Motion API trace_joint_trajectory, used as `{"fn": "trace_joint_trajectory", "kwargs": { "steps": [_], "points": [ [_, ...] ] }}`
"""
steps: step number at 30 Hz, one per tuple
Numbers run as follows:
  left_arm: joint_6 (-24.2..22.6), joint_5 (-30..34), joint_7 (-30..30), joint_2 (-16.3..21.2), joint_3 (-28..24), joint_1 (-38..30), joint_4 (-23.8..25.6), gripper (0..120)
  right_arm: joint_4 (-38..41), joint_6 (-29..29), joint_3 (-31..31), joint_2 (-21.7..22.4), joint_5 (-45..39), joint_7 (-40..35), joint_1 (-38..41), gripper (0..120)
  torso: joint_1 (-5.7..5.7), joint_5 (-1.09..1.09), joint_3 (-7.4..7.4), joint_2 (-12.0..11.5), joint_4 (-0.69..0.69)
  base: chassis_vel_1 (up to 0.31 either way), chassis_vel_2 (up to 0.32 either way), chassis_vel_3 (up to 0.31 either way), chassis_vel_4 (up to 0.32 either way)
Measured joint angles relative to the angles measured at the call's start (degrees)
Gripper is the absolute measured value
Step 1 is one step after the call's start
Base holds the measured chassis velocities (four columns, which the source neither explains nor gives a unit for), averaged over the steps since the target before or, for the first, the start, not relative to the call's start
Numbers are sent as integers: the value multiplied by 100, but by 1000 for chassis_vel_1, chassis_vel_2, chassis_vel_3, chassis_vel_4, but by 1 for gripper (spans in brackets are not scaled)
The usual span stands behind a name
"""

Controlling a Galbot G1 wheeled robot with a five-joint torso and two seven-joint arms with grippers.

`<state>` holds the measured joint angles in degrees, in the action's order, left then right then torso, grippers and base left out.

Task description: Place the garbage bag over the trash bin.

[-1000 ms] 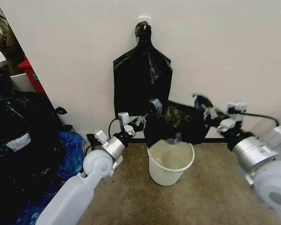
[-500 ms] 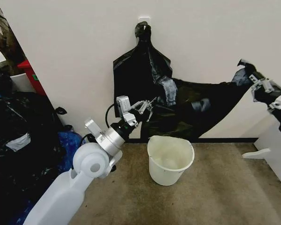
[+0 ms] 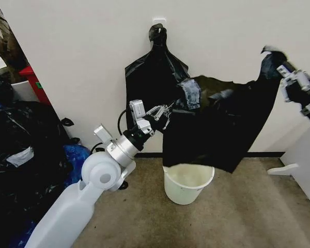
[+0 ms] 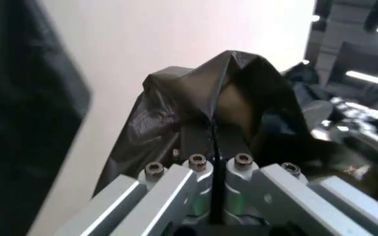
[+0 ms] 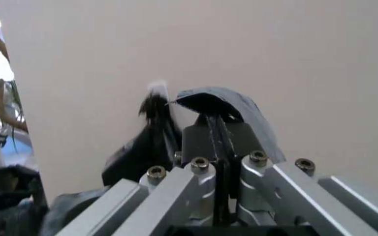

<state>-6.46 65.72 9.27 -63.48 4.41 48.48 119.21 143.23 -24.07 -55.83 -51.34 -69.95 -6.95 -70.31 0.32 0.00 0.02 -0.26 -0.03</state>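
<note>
My left claw (image 3: 167, 110) and right claw (image 3: 279, 64) are both clamped tight on the garbage bag (image 3: 222, 124) — I hold it spread wide, hanging just above the trash bin (image 3: 188, 184) by the wall (image 3: 237, 36).

knotted bag bunch (image 3: 155, 77), bag heap (image 3: 26, 155), red box (image 3: 33, 82)
</note>
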Motion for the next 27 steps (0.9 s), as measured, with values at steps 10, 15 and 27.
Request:
{"fn": "trace_joint_trajectory", "kwargs": {
  "steps": [10,15,27],
  "points": [
    [436,-633,208,-190,86,118,-874,0,-2,-101,304,-284,162,10,-126,0,0,0,0,0,-1,0,0,0,0],
    [529,-676,124,-358,68,-44,-1071,0,0,199,322,-156,174,15,75,0,0,1,0,0,-2,0,0,0,0],
    [514,-730,-49,-509,-12,-656,-1147,0,-32,625,952,-246,411,344,436,0,0,1,0,0,-2,0,0,0,0]
  ]
}}
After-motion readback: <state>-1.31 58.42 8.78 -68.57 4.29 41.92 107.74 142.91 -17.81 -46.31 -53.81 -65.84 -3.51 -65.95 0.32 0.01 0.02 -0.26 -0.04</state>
